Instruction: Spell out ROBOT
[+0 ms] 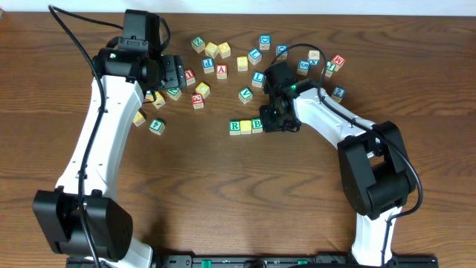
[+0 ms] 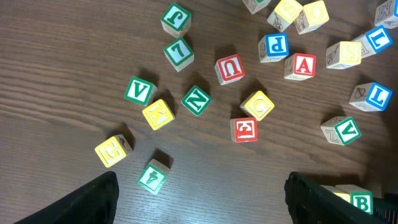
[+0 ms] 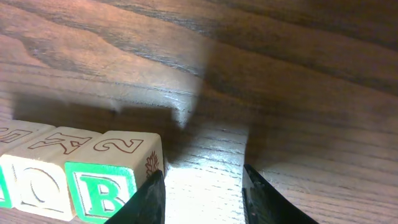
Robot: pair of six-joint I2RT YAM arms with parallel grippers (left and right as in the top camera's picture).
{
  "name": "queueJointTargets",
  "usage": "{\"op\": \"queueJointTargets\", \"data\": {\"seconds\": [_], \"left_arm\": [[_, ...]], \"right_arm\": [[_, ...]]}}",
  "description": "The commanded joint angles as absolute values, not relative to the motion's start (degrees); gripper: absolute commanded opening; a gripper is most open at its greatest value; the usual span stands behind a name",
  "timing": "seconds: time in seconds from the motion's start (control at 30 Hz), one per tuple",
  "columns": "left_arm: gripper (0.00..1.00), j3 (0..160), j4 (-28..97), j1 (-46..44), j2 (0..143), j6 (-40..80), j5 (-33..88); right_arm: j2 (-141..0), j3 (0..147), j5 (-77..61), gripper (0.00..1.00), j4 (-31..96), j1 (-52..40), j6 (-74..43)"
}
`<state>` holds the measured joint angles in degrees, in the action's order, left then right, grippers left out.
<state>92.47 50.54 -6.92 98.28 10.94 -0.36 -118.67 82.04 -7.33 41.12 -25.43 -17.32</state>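
Overhead straight down; left wrist high, right wrist low, B cube (image 3: pixel 99 193) in all.

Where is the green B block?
The B block sits near the middle of the overhead view, ending the row after the R block and a yellow block, beside the right pincer.

The dark brown wooden bench (image 1: pixel 223 193) showed strong, streaky grain under a smooth satin finish, which caught a pale glare near the right gripper (image 3: pixel 202 194). The small green-framed B cube (image 3: pixel 102 193) was pale, bare-looking wood with matt faces. Its letter and frame were flat paint, and fine grain showed on its side. The small red-framed A cube (image 1: pixel 221 71) looked alike. The white arm shells (image 1: pixel 97 141) looked like smooth, faintly glossy plastic. The right gripper's black fingers (image 3: pixel 149 200) were matt.
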Motion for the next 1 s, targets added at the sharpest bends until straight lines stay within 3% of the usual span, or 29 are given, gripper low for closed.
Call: {"op": "queueJointTargets", "data": {"seconds": [0.0, 0.97], "left_arm": [[0.85, 91.92, 50.54, -6.94, 98.87, 11.64, -0.67], [0.84, 91.92, 50.54, -6.94, 98.87, 11.64, -0.64]], "right_arm": [[-119.20, 81.95, -8.12, 0.35, 41.39, -26.59, -16.62], [-119.20, 81.95, -8.56, 0.35, 42.00, -26.74, -16.64]]}}
